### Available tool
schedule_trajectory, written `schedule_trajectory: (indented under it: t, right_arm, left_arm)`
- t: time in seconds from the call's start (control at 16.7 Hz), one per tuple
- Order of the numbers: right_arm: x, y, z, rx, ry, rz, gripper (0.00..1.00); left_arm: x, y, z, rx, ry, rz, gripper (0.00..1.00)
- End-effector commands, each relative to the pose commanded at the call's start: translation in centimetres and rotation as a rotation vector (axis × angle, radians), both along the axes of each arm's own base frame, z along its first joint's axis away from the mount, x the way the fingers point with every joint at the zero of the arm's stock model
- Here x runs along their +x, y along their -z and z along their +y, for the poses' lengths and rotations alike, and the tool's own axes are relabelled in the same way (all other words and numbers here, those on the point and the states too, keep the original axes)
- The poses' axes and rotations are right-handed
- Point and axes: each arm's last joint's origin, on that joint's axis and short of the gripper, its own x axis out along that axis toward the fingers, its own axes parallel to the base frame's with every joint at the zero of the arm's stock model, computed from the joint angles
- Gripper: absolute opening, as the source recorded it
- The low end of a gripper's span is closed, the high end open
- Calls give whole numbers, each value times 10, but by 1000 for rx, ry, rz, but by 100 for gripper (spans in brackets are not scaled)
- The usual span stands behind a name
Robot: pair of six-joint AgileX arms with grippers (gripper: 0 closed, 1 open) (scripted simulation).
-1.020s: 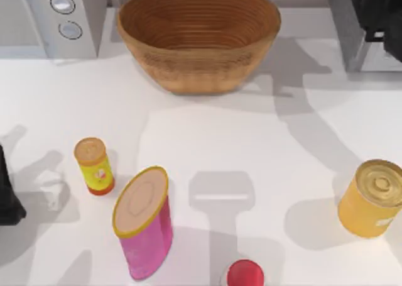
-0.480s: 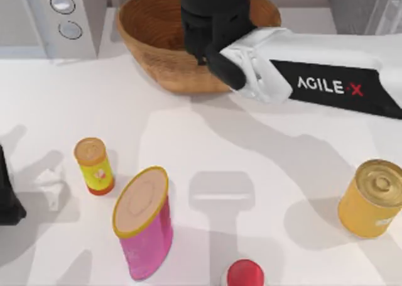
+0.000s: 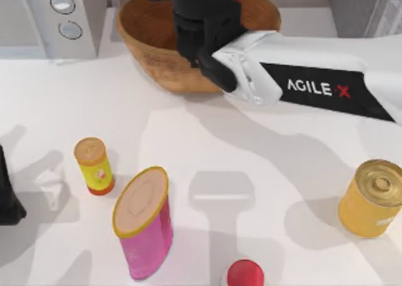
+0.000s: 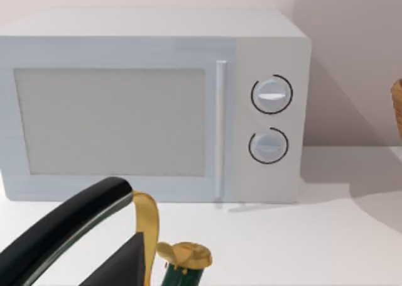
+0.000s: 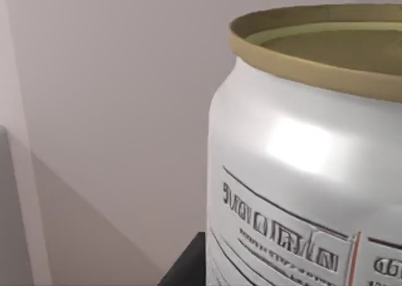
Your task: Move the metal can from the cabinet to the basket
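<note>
My right gripper [image 3: 204, 22], fingers clamped on the upright metal can [image 5: 301, 166], hangs directly above the basket [image 3: 147, 47] at the table's far edge, so release goes straight down.

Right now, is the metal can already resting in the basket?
Cannot tell. The right wrist view has the metal can upright, close to the camera; the right arm's black wrist covers the basket from above.
</note>
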Motion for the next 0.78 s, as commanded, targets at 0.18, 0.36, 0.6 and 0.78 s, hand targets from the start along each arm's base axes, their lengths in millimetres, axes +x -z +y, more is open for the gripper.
schedule_trajectory:
  t: [0.18,0.36,0.6,0.78]
  right_arm:
    - [12,3,1,3,-1,-5,0]
    - [18,5,2,5,-1,-9,0]
    - [18,5,2,5,-1,-9,8]
    - [18,5,2,5,-1,-9,30]
  left_arm:
    - [0,0,0,0,0,0,100]
    - [0,0,0,0,0,0,100]
    - [0,0,0,0,0,0,100]
    - [0,0,0,0,0,0,100]
